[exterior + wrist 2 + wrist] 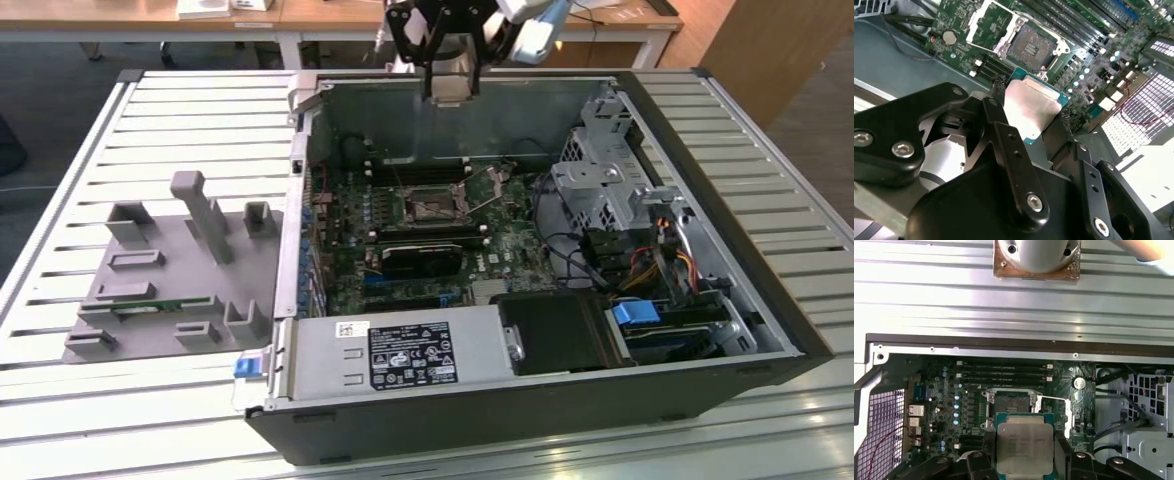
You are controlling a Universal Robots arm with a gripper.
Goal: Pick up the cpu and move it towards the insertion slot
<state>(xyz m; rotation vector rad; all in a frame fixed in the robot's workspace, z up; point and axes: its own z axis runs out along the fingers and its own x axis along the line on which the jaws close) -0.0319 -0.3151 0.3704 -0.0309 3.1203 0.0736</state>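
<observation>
The claw (1031,117) grips the cpu (1030,111) by two opposite edges, holding it in the air above the insertion slot (1029,46) inside the open computer case (747,300). A thin edge grip like this could let the chip slip or tilt, and a drop might damage the socket's contacts. The cpu is a flat square, silvery on top with a thin green rim. Beyond the case lies the slatted bench (200,110).

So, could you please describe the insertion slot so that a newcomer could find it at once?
Look inside the open computer case, at the green motherboard. Near its middle sits the insertion slot, a square socket with a shiny metal frame, open lid and dark centre, unlike the long black memory slots beside it.
</observation>
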